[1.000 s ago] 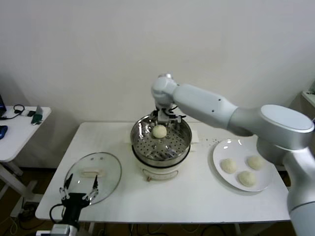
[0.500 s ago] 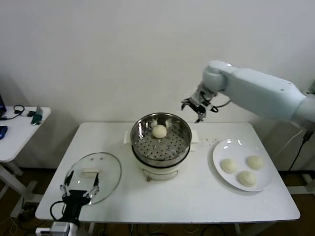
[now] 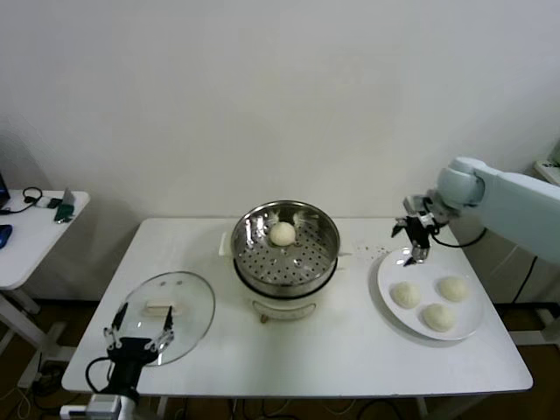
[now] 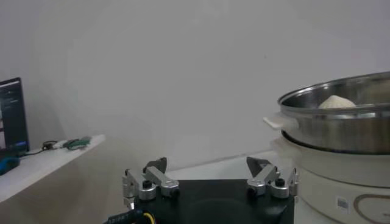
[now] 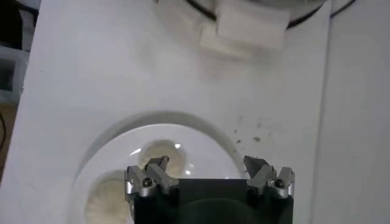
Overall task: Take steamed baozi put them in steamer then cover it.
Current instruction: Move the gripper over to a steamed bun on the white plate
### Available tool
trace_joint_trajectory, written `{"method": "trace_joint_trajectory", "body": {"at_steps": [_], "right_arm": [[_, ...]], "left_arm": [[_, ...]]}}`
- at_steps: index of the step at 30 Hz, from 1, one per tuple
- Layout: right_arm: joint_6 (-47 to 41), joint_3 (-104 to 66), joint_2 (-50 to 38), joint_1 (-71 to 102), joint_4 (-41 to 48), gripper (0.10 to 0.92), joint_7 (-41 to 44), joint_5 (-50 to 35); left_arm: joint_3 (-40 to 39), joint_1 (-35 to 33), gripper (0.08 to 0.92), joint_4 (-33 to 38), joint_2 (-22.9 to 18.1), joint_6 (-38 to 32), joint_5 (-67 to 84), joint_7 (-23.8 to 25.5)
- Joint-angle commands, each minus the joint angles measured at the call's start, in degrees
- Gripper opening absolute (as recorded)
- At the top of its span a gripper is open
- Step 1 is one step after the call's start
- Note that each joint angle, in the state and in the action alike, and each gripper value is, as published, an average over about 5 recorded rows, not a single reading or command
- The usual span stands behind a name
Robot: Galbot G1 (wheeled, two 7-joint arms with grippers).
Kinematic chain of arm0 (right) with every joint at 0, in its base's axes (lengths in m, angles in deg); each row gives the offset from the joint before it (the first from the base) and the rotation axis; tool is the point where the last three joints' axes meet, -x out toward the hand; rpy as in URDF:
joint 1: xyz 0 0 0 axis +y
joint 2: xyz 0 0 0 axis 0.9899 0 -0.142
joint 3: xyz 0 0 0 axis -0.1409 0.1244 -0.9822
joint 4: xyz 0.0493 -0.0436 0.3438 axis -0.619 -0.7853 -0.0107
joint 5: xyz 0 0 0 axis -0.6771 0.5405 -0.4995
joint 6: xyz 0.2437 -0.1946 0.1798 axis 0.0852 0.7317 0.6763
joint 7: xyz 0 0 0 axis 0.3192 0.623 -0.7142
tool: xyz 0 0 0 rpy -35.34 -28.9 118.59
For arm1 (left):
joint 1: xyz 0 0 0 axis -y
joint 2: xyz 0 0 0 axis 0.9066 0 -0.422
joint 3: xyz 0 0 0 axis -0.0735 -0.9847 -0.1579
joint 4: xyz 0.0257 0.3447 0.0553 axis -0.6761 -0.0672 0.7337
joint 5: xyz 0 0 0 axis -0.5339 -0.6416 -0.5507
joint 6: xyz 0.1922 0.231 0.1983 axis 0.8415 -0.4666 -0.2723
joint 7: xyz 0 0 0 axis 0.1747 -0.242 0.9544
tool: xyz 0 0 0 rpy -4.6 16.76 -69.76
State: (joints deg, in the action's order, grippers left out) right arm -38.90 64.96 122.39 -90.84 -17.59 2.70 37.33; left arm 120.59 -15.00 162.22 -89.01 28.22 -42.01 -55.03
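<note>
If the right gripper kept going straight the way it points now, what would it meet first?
Probably the white plate: the open right gripper points down at its bare far part, with a baozi just beside that line. Depth is unclear.

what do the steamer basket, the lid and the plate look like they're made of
Steamer: polished metal, likely stainless steel; mirror-like wall, perforated floor.
Lid: clear glass by its transparency, with an opaque cream handle, perhaps plastic.
Plate: glossy white, probably ceramic; bright highlights on the rim.

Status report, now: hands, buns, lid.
Right hand open, empty, above plate rim. Left hand open, parked by lid. One bun in steamer, three on plate. Nothing blocking.
</note>
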Motion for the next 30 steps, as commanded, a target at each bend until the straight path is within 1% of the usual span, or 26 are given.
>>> {"method": "trace_joint_trajectory", "body": {"at_steps": [1,9,23,30], "right_arm": [[-3.0,-5.4,-2.7,10.6,3.0,0.823,0.1,2.0],[-2.2,-9.4,0.1,15.7,6.9,0.823,0.1,5.3],[-0.2,-14.2,5.6,18.4,14.0,0.823,-0.4,7.0],[0.2,-14.5,7.3,18.4,15.3,0.822,0.1,7.5]], "left_arm": [[0.0,-0.1,0.823,0.1,0.0,0.2,0.0,0.1],[-0.3,0.2,0.823,1.2,-0.9,1.6,0.0,0.3],[0.0,-0.5,0.823,0.2,-1.0,0.8,-0.2,0.2],[-0.2,-0.2,0.823,0.1,-1.0,0.9,-0.3,0.2]]}}
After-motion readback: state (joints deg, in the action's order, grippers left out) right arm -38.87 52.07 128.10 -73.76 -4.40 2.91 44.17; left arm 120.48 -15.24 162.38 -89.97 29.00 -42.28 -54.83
